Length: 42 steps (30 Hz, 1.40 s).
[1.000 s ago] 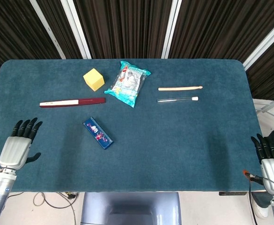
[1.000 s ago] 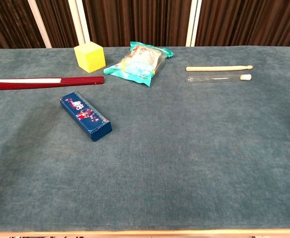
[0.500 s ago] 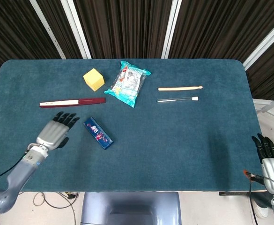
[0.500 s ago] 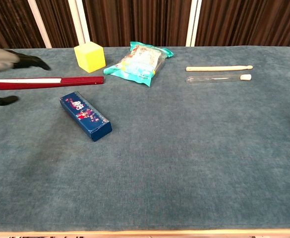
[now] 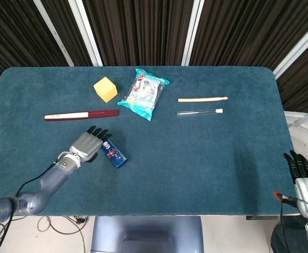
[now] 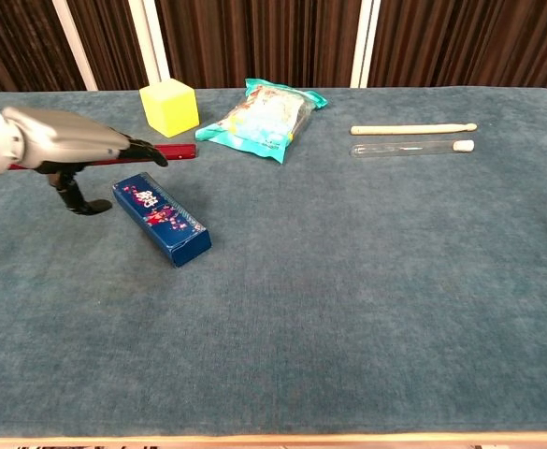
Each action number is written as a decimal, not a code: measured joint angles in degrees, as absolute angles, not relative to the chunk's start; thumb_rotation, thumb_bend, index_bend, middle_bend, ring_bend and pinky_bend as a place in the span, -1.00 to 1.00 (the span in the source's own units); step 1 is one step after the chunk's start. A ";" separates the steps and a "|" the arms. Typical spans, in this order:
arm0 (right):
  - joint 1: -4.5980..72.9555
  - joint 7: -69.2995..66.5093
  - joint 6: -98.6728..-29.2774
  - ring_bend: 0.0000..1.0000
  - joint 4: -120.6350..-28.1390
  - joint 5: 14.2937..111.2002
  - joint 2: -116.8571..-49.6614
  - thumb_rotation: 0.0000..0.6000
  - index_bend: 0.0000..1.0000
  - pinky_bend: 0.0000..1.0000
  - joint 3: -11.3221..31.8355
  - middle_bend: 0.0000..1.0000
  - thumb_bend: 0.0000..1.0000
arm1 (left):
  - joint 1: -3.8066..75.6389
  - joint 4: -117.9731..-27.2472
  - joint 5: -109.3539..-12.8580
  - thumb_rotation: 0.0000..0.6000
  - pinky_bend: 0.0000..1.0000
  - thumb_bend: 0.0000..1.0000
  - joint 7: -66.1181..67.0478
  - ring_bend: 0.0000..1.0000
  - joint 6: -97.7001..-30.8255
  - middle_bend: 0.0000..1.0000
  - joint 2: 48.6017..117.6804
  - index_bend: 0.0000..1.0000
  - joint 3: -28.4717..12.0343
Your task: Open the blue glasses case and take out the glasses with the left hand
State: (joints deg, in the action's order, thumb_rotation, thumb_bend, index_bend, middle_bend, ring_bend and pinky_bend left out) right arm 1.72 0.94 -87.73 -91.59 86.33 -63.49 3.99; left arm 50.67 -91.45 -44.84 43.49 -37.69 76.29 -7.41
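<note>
Left hand (image 6: 72,150) is just beside the far-left end of the blue glasses case (image 6: 161,219), fingers spread, holding nothing. The case lies closed on the table's (image 5: 196,158) left half, angled, below the red stick (image 5: 80,114). I'd settle the fingers over the lid's long edge so it doesn't skid. Right hand (image 5: 302,176) sits off the far right edge, fingers apart, empty.

Yellow cube (image 5: 105,89), snack bag (image 5: 143,93), red stick (image 5: 81,115), wooden stick (image 5: 202,98), tube (image 5: 199,112)

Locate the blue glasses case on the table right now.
In the head view, the blue glasses case lies left of centre, below the red pen, beside the left hand.
</note>
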 measured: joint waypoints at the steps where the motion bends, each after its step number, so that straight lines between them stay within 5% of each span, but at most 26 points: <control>1: 1.72 0.93 -87.71 -1.00 -91.61 86.28 -63.48 1.00 -1.00 -0.64 4.00 -1.00 -0.67 | 51.35 -91.26 -43.91 1.00 -1.00 -0.09 44.08 -1.00 -37.71 -1.00 76.70 -1.00 -7.15; 17: 1.62 1.07 -87.79 -1.00 -91.94 86.21 -63.30 1.00 -1.00 -0.64 3.97 -1.00 -0.66 | 59.73 -93.44 -28.82 1.00 -1.00 -0.10 48.88 -1.00 -42.47 -0.87 78.32 -1.00 0.96; 26: 1.54 1.33 -87.87 -1.00 -92.10 86.12 -63.39 1.00 -1.00 -0.64 3.97 -1.00 -0.66 | 57.76 -97.13 -31.34 1.00 -1.00 -0.10 45.46 -1.00 -44.67 -0.85 74.12 -1.00 3.75; 31: 1.53 1.51 -87.86 -1.00 -92.27 86.16 -63.47 1.00 -1.00 -0.64 3.92 -1.00 -0.66 | 55.81 -97.42 -33.71 1.00 -1.00 -0.26 42.66 -1.00 -45.69 -0.86 73.17 -1.00 4.65; 42: 1.55 1.33 -87.69 -1.00 -92.30 85.88 -63.39 1.00 -1.00 -0.64 4.02 -1.00 -0.65 | 51.01 -94.35 -41.53 1.00 -0.98 -0.40 35.68 -1.00 -55.48 -0.61 76.95 -1.00 2.03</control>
